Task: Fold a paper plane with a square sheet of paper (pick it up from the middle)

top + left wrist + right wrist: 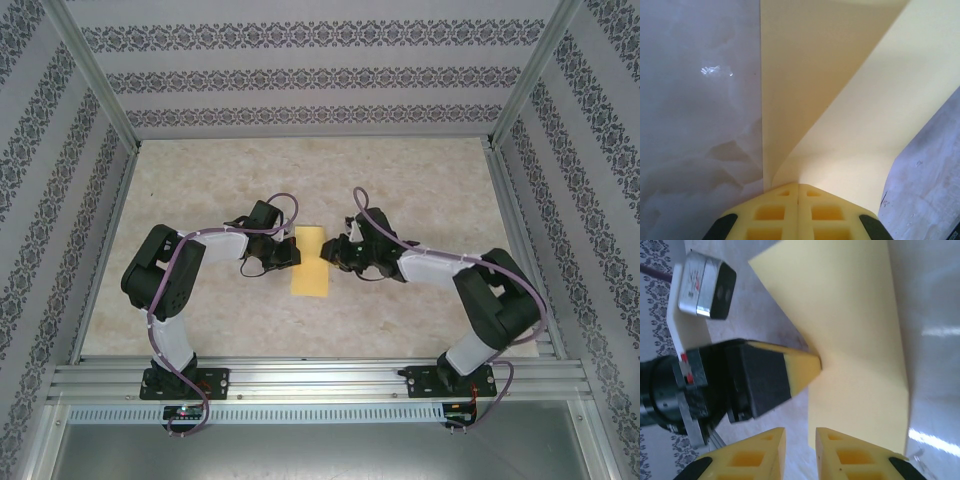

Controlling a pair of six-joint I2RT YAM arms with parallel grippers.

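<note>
Tightly in left gripper (798,187) — yellow sheet (850,125)

Item count, placed relative to the square sheet of paper (309,261): one yellow sheet; one table (400,180) beneath it; two arms, left arm (170,290) to its left, right arm (480,290) to its right; two grippers, left gripper (291,252) and right gripper (331,254), at its opposite edges

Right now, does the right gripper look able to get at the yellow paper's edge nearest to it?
Probably yes. The right gripper, jaws slightly apart, sits right at that edge of the yellow paper with nothing between them. The left gripper pinches the paper from the other side, clear of that path.
</note>
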